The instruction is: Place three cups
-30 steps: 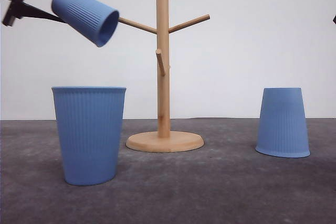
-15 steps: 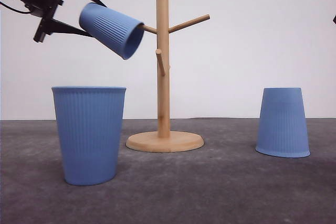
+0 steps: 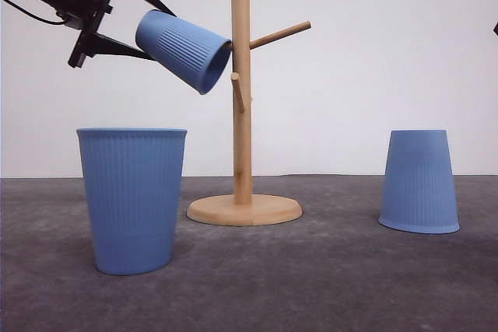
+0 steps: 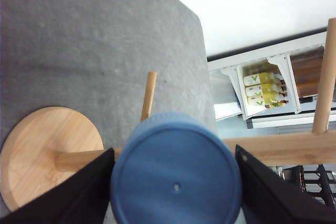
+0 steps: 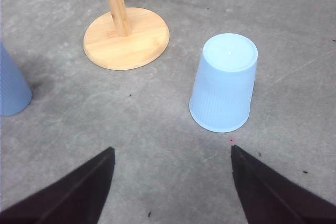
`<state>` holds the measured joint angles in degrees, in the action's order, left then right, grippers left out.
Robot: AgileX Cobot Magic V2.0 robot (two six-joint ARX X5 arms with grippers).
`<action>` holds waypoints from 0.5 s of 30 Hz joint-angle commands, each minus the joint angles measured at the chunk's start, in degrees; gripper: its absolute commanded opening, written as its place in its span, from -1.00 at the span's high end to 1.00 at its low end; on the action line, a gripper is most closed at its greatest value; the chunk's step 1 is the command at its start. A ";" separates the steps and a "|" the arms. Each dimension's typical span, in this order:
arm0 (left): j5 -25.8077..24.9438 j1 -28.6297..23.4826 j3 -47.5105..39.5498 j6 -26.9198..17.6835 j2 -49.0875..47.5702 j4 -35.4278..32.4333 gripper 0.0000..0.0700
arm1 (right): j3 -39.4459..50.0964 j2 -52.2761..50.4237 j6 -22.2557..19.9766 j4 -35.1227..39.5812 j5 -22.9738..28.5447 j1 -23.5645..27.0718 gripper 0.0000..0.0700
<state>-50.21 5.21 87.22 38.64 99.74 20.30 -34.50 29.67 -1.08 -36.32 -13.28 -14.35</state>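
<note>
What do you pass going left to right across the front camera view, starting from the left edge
Left claw → upright cup on the table → tilted cup in the left claw → wooden stand → upside-down cup.

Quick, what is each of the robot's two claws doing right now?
Left gripper: closed on a blue cup, tilted with its mouth against the wooden stand.
Right gripper: open, holding nothing, higher than and to the right of the upside-down cup.
</note>
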 commanded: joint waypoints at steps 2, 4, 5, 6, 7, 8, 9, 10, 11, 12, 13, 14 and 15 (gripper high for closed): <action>0.81 0.38 1.38 -0.55 1.11 -0.66 -0.02 | -0.77 0.17 0.52 0.76 0.20 -0.20 -0.28; 0.87 0.44 1.38 -0.67 1.11 -0.64 -0.09 | -0.79 0.17 0.52 0.76 0.20 -0.20 -0.28; 0.87 0.44 1.38 -0.67 1.11 -0.64 -0.18 | -0.78 0.17 0.52 0.76 0.20 -0.20 -0.28; 0.85 0.44 1.38 -0.67 1.11 -0.64 -0.27 | -0.77 0.16 0.52 0.76 0.20 -0.20 -0.28; 0.85 0.44 1.38 -0.68 1.11 -0.63 -0.33 | -0.77 0.15 0.52 0.76 0.20 -0.20 -0.28; 0.85 0.43 1.38 -0.69 1.11 -0.62 -0.37 | -0.79 0.15 0.52 0.76 0.20 -0.20 -0.28; 0.85 0.42 1.38 -0.69 1.11 -0.62 -0.37 | -0.79 0.15 0.52 0.76 0.20 -0.20 -0.28; 0.84 0.39 1.38 -0.69 1.11 -0.63 -0.38 | -0.78 0.15 0.52 0.76 0.20 -0.20 -0.28; 0.82 0.37 1.38 -0.70 1.11 -0.63 -0.39 | -0.77 0.15 0.52 0.76 0.20 -0.20 -0.28; 0.81 0.35 1.38 -0.74 1.11 -0.62 -0.43 | -0.78 0.15 0.52 0.76 0.20 -0.20 -0.28; 0.76 0.33 1.38 -0.85 1.11 -0.62 -0.50 | -0.79 0.15 0.52 0.76 0.20 -0.20 -0.28; 0.71 0.30 1.38 -1.00 1.11 -0.62 -0.57 | -0.79 0.15 0.52 0.76 0.20 -0.20 -0.28; 0.67 0.30 1.38 -1.15 1.11 -0.62 -0.61 | -0.79 0.15 0.52 0.76 0.20 -0.20 -0.28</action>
<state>-49.42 5.50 87.24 38.49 99.74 20.18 -34.50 29.67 -1.08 -36.28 -13.28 -14.35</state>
